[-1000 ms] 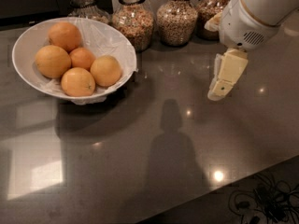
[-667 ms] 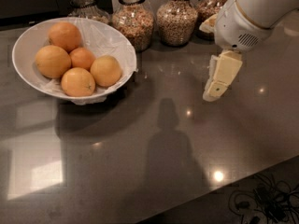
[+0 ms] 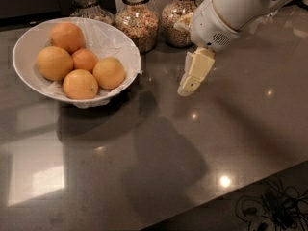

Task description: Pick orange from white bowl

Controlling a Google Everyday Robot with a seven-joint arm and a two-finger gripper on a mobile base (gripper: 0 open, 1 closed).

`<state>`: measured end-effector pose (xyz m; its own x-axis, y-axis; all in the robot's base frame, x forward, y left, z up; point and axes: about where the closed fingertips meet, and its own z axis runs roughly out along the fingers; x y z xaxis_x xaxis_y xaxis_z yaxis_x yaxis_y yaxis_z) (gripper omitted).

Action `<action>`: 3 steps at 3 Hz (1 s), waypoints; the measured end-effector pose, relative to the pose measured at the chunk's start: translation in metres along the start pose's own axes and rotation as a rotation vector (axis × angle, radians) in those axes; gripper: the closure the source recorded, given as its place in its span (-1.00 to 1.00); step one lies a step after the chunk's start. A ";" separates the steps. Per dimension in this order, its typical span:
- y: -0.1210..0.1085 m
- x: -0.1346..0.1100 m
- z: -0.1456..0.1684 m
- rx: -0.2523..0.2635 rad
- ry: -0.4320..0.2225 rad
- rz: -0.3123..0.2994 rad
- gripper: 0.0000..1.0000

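The smooth, dimpled, pale egg-shaped orange [image 3: 109,72] lay at the right side of the glossy white bowl [image 3: 23,52] on crinkled plastic film [image 3: 103,35], while the cream gripper [image 3: 186,86], open, hung well apart over the polished grey counter [image 3: 159,153].

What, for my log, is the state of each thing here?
Orange, in the bowl's right side, untouched.
Other oranges, four, in the bowl.
Bowl, upright on the counter, film-lined.
Gripper, over the counter right of the bowl, pointing down, touching nothing.
Jars, upright behind the bowl, filled.
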<state>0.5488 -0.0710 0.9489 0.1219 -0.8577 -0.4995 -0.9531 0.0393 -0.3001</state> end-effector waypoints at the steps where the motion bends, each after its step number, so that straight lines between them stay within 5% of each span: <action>1: -0.010 -0.017 0.024 -0.041 -0.094 0.018 -1.00; 2: -0.010 -0.017 0.024 -0.041 -0.094 0.018 -1.00; 3: -0.013 -0.041 0.042 -0.044 -0.196 -0.019 -1.00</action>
<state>0.5674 -0.0146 0.9395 0.1871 -0.7420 -0.6438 -0.9609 -0.0019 -0.2771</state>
